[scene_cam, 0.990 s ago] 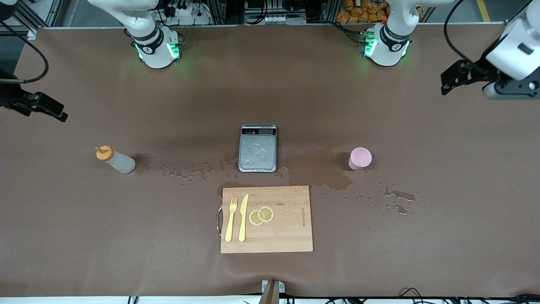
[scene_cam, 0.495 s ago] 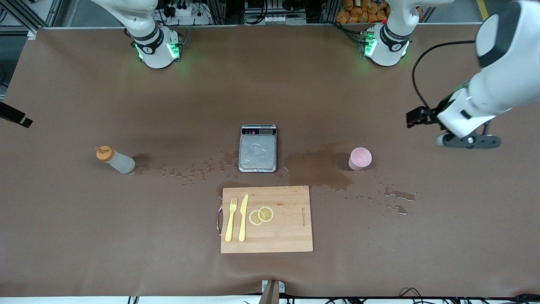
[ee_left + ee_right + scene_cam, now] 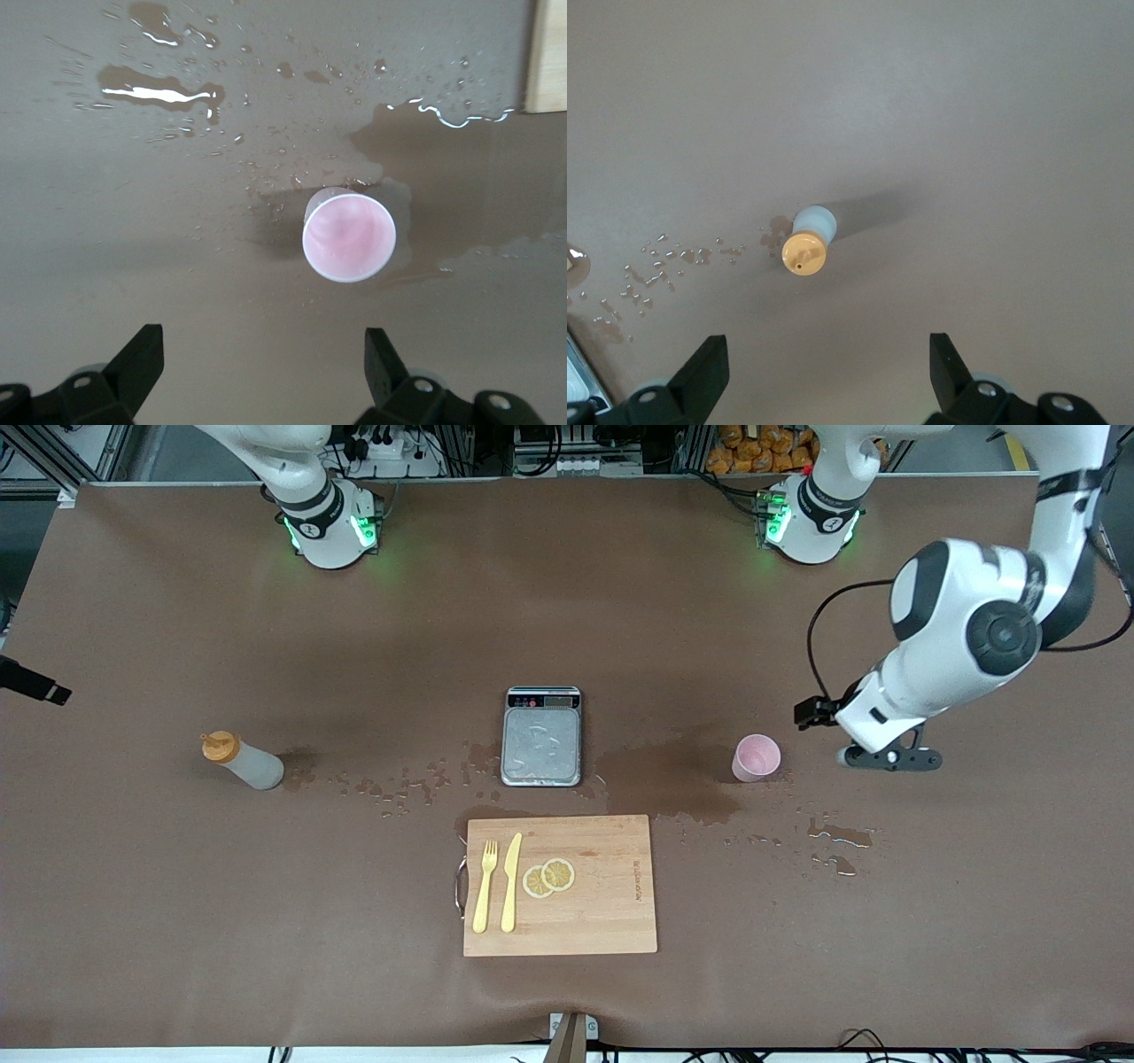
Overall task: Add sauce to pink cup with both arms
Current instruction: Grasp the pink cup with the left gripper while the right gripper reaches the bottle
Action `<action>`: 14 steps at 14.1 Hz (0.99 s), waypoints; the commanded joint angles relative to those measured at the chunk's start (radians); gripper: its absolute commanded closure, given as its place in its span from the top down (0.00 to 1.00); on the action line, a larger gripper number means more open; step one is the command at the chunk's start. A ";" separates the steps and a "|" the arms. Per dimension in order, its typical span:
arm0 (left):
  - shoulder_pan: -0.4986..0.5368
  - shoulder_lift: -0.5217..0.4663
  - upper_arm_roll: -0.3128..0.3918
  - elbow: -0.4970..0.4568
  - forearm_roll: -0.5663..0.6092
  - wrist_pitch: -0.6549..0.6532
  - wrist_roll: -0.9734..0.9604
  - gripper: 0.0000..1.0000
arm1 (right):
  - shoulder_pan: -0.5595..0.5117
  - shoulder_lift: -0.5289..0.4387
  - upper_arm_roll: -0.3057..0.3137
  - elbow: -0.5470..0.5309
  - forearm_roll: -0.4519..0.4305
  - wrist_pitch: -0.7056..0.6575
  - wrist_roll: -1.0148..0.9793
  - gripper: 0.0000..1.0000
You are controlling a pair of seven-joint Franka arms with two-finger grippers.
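Table (image 3: 177, 957) covered in brown paper is what we are viewing, with both arms reaching over it. We are seeing the left arm (image 3: 966, 624) bending down at its own end of the table, its left gripper (image 3: 264, 372) hanging in the air just beside the pink cup (image 3: 756, 758), toward that end. In the left wrist view we are finding its two black fingers (image 3: 137, 367) spread wide with nothing between them, and the cup upright ahead of the gap, apart from both fingers.

We are placing the wooden cutting board (image 3: 585, 921) nearest the front camera, carrying a yellow fork (image 3: 484, 886), a yellow knife (image 3: 510, 881) and two lemon slices (image 3: 548, 877). The steel scale (image 3: 541, 737) is lying just farther from the camera than the board, between cup and sauce (image 3: 242, 761).

Of the right arm we are seeing little in the front view. In the right wrist view, the right gripper (image 3: 828, 372) is hovering over the sauce bottle, fingers (image 3: 702, 372) likewise wide apart and empty; the bottle is standing upright, orange cap (image 3: 803, 255) toward the lens.

Wet patches (image 3: 673, 779) and droplets (image 3: 399, 788) are lying around the scale and the cup.
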 commanded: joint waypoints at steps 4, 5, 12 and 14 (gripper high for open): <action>-0.017 0.175 0.000 0.014 -0.014 0.140 -0.009 1.00 | -0.087 0.062 0.015 0.020 0.048 -0.036 0.161 1.00; -0.019 0.200 0.000 0.018 -0.012 0.160 -0.011 1.00 | -0.092 0.073 0.015 0.024 0.049 -0.056 0.185 1.00; -0.045 0.240 0.000 0.015 -0.014 0.185 -0.017 1.00 | -0.222 0.200 0.015 0.024 0.265 -0.102 0.242 1.00; -0.045 0.241 0.000 0.008 -0.015 0.185 -0.019 1.00 | -0.259 0.243 0.015 0.024 0.296 -0.102 0.233 1.00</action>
